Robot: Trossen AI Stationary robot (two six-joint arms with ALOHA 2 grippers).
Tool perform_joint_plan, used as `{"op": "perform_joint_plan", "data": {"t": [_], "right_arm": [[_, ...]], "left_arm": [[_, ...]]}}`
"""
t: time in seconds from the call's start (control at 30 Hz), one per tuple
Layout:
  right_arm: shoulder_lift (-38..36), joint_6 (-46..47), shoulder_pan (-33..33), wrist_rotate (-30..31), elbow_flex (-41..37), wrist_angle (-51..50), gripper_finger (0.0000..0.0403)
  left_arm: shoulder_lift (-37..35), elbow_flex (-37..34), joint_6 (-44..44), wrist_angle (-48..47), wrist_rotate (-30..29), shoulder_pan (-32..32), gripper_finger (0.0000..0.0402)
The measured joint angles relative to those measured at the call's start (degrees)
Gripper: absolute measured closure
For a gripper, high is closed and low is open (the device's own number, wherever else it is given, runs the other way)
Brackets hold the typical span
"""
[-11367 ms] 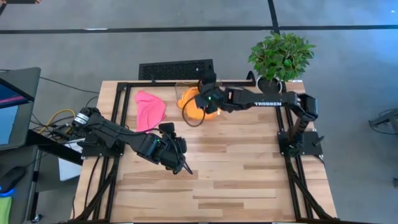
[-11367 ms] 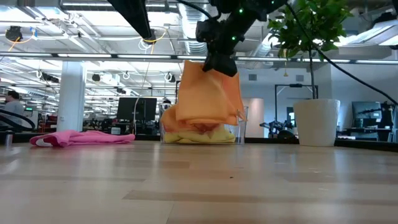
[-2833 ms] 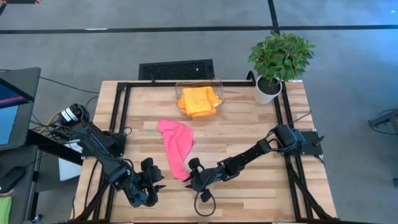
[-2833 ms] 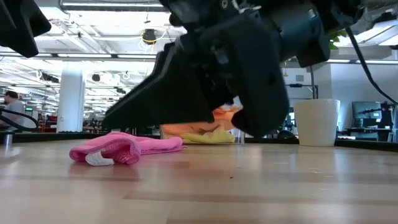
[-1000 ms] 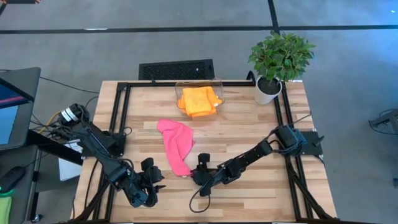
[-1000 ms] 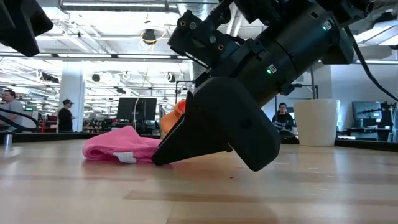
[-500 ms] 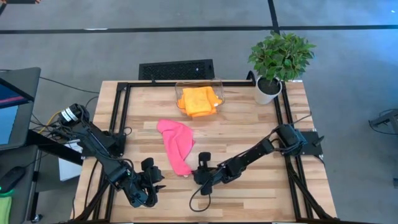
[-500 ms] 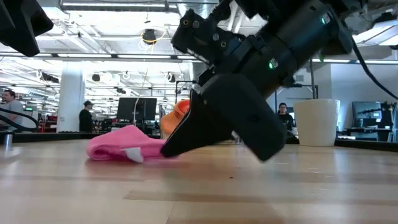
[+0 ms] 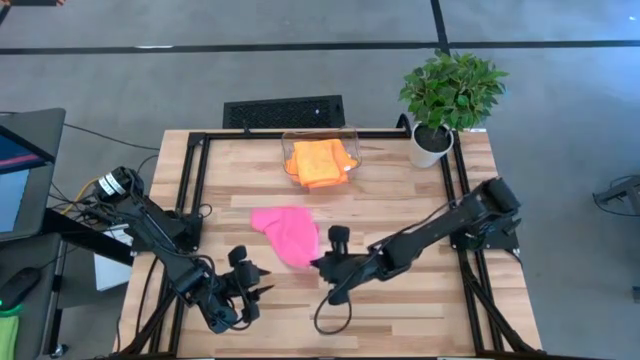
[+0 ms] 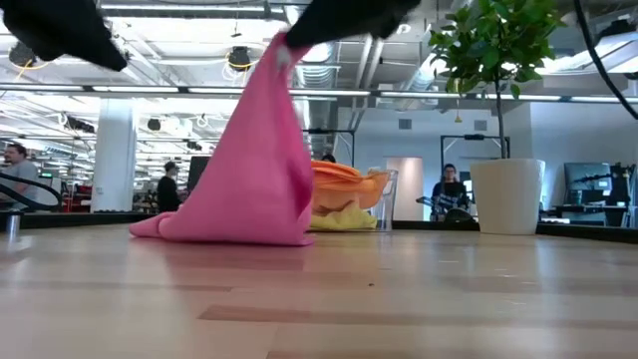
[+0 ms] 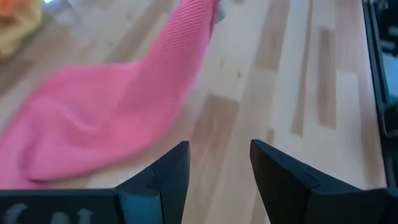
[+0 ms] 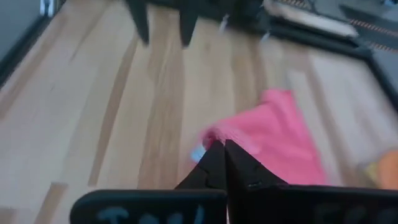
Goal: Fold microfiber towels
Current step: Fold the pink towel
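Note:
A hot pink towel [image 9: 285,232] hangs from my right gripper [image 9: 318,263] at mid-table, and its lower part [image 10: 229,227] rests on the wood. It also shows in the left wrist view [image 11: 112,124] and the right wrist view [image 12: 277,134]. My right gripper is shut on the towel. My left gripper [image 9: 262,285] is open and empty, near the towel on its near-left side. The orange towels [image 9: 318,162] and a yellow towel [image 10: 339,221] lie in the clear bin [image 9: 352,135] at the far edge. My right gripper pinches the pink towel's upper end [image 10: 283,45] between its two fingers, close to a white tag [image 12: 198,154]. The fingers slant in from the table's right side and from above. The towel hangs below them as a drawn-out cone, its lower part spread on the table.
A potted plant [image 9: 450,95] in a white pot [image 10: 506,194] stands at the far right corner. A black frame [image 9: 195,180] runs along the table's sides. Bare wood lies toward the near edge. People show in the room behind the table.
My right gripper has gone up and a little toward the far edge, still shut on the pink towel's end. That end has lifted clear of the table. The towel now hangs as a cone, and its far part has stayed on the wood.

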Motion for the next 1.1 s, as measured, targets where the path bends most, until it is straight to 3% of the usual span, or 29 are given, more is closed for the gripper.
{"op": "perform_joint_plan", "data": {"t": [0.17,0.43,0.57,0.7,0.9,1.1], "right_arm": [[-5.18,-2.54,-0.76,1.53,-0.02,-1.70,0.0398],[-12.34,-5.80,-0.78,8.00,-0.04,-2.85,0.0398],[-15.96,-8.66,-0.73,8.73,-0.04,-3.35,0.0401],[-17.91,-7.57,0.28,8.63,-0.04,-5.07,0.0399],[-16.63,-7.50,1.32,8.44,-0.04,-5.97,0.0399],[-14.85,-7.48,1.19,8.47,-0.09,-6.74,0.0396]], "left_arm": [[0.81,-0.02,2.05,3.25,-4.90,0.07,0.0239],[5.95,-0.02,-0.09,4.80,-5.05,1.82,0.0239],[8.39,-0.02,0.13,4.28,-3.14,3.31,0.0239],[8.77,-0.02,-5.30,1.93,-0.36,6.04,0.0239],[8.79,-0.02,-14.66,-4.46,6.32,13.25,0.0239],[8.94,-0.02,-19.55,-4.47,13.48,20.03,0.0239]]}}
